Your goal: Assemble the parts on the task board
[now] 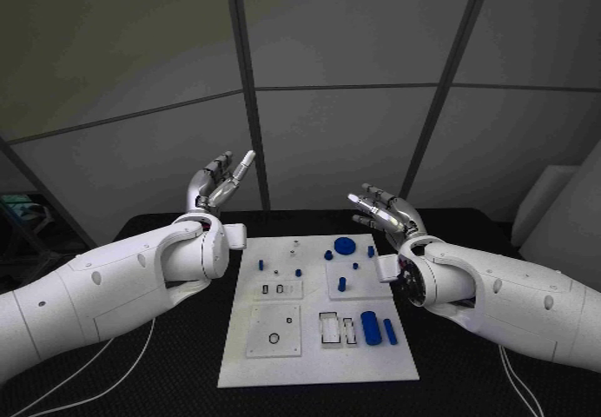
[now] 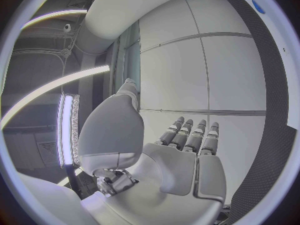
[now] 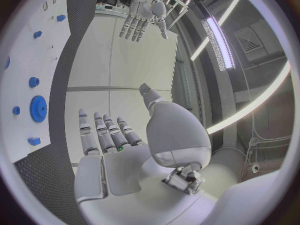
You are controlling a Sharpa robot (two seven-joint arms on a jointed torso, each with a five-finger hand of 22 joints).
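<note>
The task board (image 1: 313, 347) lies between the left hand (image 1: 221, 184) and right hand (image 1: 386, 213), both empty, fingers apart.

On the task board (image 1: 313, 369) the small dark rings and holes are too small to tell apart, and in the right wrist view the board (image 3: 59, 65) is cut off by the circle's rim

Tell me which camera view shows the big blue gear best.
The head view: the gear lies in full sight on the white board. The right wrist view shows it bent at the rim.
</note>
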